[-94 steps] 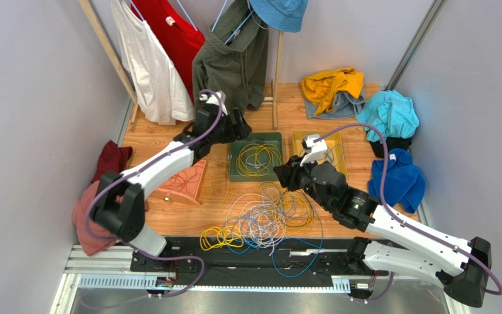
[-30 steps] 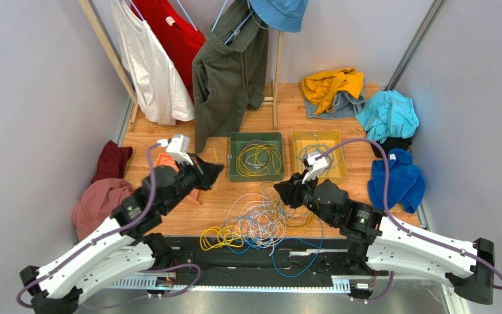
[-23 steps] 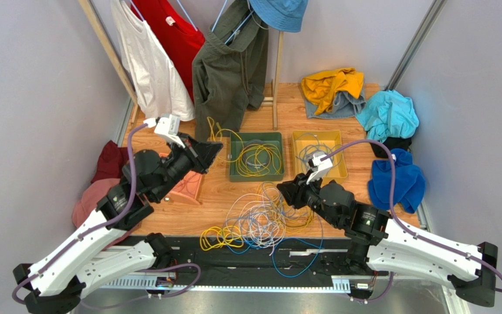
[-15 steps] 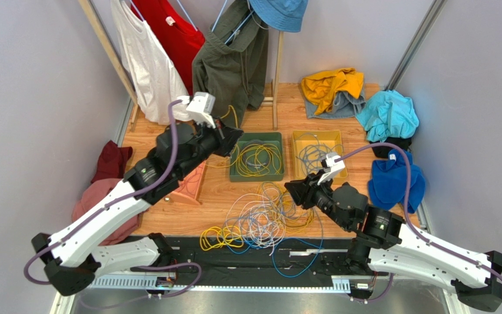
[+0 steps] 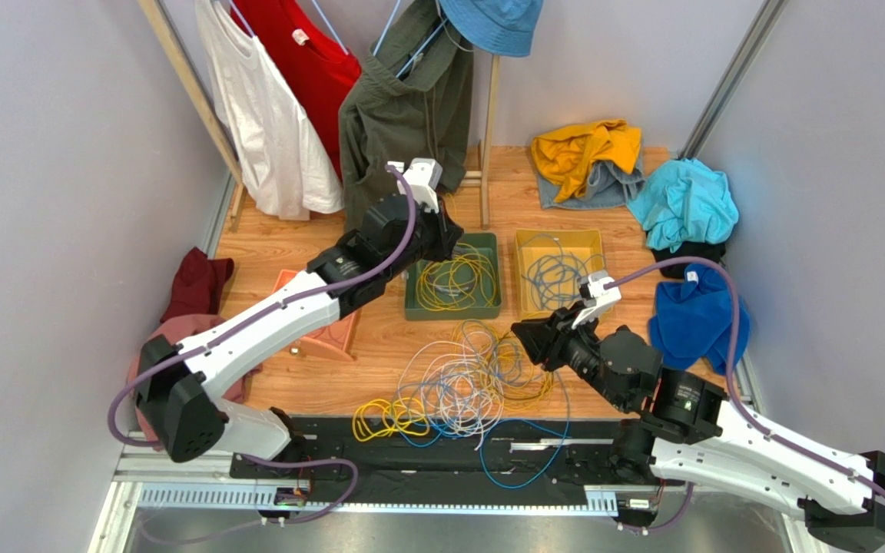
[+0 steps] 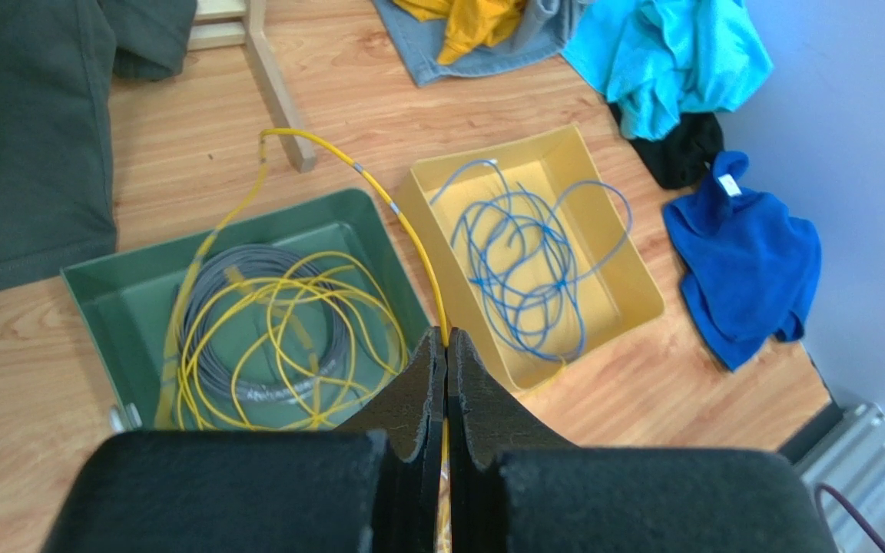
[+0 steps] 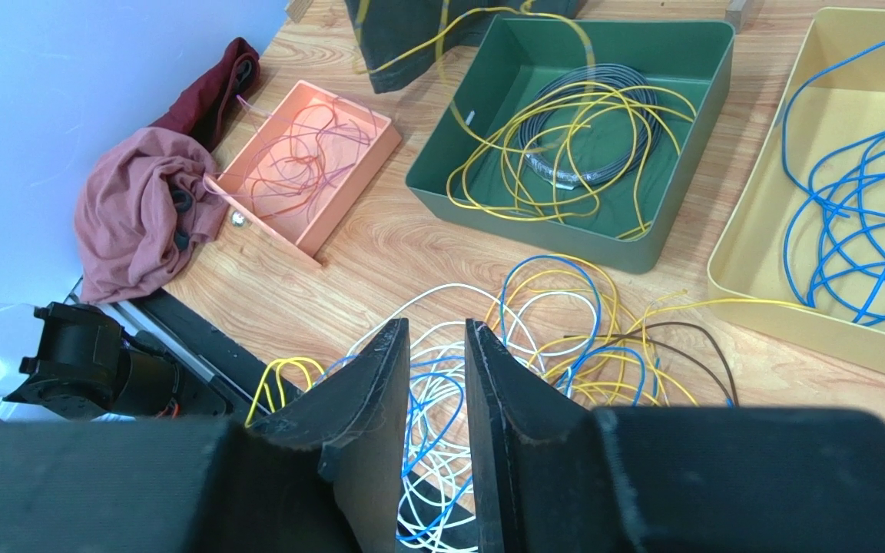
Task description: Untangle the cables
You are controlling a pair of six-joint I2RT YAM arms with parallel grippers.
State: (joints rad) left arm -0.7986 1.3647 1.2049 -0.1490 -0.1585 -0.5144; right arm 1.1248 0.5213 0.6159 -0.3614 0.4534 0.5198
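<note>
Tangle of thin yellow, blue and white-grey cables (image 5: 459, 386) lies at the near edge of the wooden table (image 5: 387, 343), and one blue loop droops over that edge toward the arm bases. The step in hand looks like laying a single thin yellow cable (image 6: 407, 230) into the dark green plastic tray (image 6: 112, 317). To do it well, the left arm should probably move over the tray's middle, sink until the slack coils inside the walls, and only then let go. At present the strand arcs out past the tray's far right corner.

The right gripper (image 7: 436, 334) hovers high above the right part of the pile. Its jaws are parted by a narrow gap, with nothing between them.

Farther off, the left gripper (image 6: 445, 340) is clenched on the yellow cable. In its wrist view the tips sit over the seam between the green tray and the yellow plastic tray (image 6: 615, 288) of blue cables (image 6: 516, 248).
</note>
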